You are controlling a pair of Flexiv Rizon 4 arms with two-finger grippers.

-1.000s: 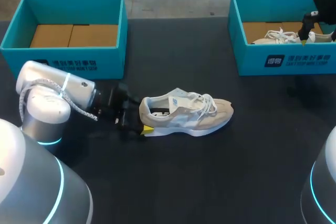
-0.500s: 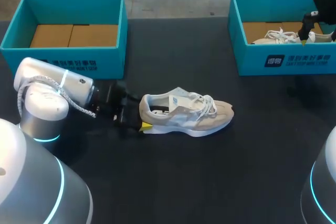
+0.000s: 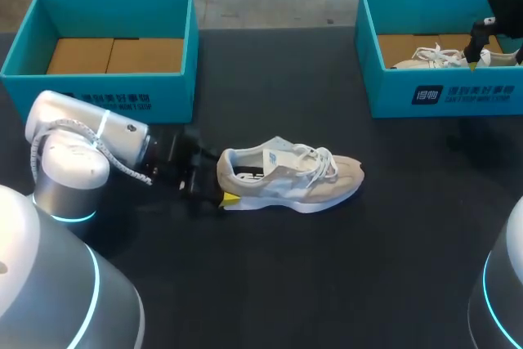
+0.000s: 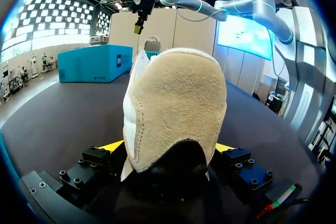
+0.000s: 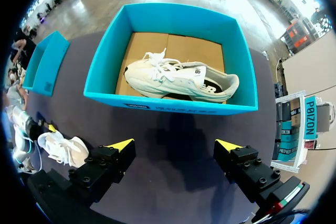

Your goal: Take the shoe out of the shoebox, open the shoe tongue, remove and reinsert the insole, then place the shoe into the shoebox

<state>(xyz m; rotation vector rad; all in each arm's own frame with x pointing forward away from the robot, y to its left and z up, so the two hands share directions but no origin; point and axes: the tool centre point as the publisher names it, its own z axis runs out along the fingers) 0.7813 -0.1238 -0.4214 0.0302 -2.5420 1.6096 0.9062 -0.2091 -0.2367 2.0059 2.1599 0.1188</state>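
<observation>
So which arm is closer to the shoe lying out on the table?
Left. The left gripper grips the shoe at its heel. The right gripper hangs open above the far shoebox on the right, well away from that shoe.

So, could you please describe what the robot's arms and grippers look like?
Both the left arm and right arm are rounded silver-white tubes with glowing cyan rings at joints; a white cable loops along the left. The left gripper and right gripper are black bolted blocks, their fingers tipped yellow, with a red-green stripe.
</observation>
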